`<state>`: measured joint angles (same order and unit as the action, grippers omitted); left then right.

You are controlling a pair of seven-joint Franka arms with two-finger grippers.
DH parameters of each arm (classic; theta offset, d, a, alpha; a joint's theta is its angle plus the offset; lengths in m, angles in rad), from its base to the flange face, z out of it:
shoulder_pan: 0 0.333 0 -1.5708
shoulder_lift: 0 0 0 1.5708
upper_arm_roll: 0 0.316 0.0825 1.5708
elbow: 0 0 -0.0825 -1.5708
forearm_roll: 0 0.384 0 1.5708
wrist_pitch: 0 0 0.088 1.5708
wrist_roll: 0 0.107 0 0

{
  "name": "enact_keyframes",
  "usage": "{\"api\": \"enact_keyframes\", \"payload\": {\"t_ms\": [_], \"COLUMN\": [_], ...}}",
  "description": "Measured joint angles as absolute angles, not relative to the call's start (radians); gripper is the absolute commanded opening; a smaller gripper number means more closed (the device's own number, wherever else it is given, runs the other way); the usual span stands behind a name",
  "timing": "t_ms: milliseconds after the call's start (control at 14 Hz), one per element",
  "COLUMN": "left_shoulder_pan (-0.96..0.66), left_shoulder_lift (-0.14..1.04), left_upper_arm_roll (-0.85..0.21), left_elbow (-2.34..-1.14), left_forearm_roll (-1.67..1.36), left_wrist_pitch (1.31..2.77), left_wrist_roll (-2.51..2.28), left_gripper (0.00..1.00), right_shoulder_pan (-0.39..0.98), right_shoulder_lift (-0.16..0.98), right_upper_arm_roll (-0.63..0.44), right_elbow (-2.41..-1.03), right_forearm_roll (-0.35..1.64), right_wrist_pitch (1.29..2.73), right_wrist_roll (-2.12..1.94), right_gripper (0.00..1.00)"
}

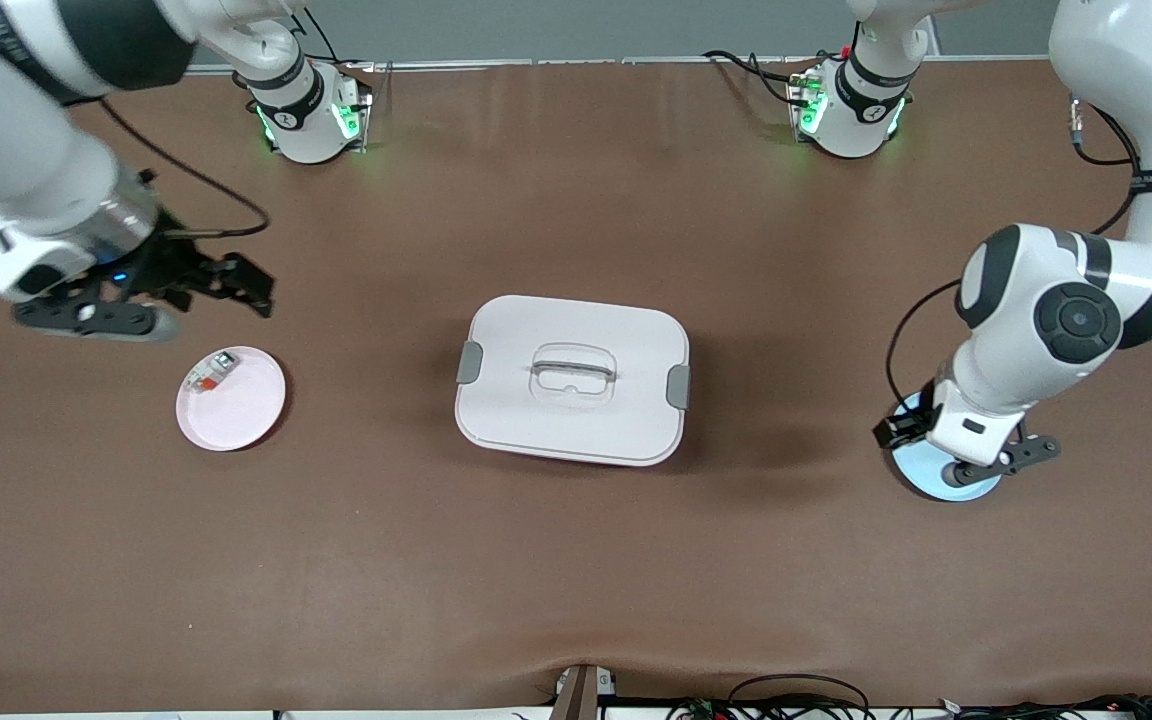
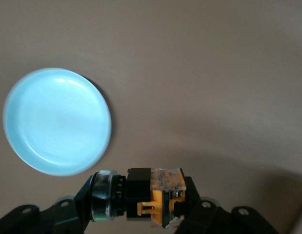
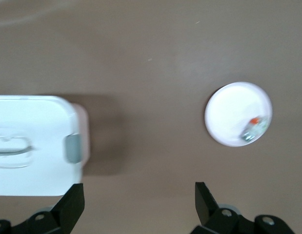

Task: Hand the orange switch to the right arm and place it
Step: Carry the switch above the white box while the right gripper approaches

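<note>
Your left tool was clamped on the orange switch, held above the blue plate at the left arm's end of the counter. Your right tool hung fully open and empty near the pink plate — a grey-white part lay in it. The lidded box sat mid-counter.

High front camera (two downward wrist views)
</note>
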<state>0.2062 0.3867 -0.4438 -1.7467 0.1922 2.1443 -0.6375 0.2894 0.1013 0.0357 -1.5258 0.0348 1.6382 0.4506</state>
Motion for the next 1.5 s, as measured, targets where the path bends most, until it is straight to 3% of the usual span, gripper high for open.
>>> {"api": "enact_keyframes", "payload": {"t_ms": [285, 783, 997, 1282, 1495], "left_shoulder_pan": [0.207, 0.196, 0.159, 0.095, 0.047], "left_shoulder_lift": [0.327, 0.309, 0.314, 0.363, 0.429], "left_upper_arm_roll": [-0.562, -0.738, -0.753, -0.754, -0.754], "left_elbow": [-1.713, -1.613, -1.612, -1.583, -1.537], "left_forearm_roll": [0.116, -0.106, -0.241, -0.343, -0.346], "left_wrist_pitch": [2.051, 1.997, 2.000, 2.017, 2.041], "left_wrist_roll": [-0.799, -1.191, -1.299, -1.445, -1.533], "left_gripper": [0.00, 0.00, 0.00, 0.00, 0.00], "right_shoulder_pan": [0.410, 0.519, 0.547, 0.567, 0.588], "right_shoulder_lift": [0.095, 0.011, -0.007, -0.009, -0.008], "right_upper_arm_roll": [0.039, 0.039, 0.039, 0.038, 0.038], "right_elbow": [-1.548, -1.884, -1.960, -1.964, -1.965], "right_forearm_roll": [0.114, 0.294, 0.419, 0.615, 0.648], "right_wrist_pitch": [1.730, 2.225, 2.346, 2.446, 2.481], "right_wrist_roll": [0.568, 0.662, 0.689, 0.706, 0.725], "right_gripper": [1.00, 1.00, 1.00, 1.00, 1.00]}}
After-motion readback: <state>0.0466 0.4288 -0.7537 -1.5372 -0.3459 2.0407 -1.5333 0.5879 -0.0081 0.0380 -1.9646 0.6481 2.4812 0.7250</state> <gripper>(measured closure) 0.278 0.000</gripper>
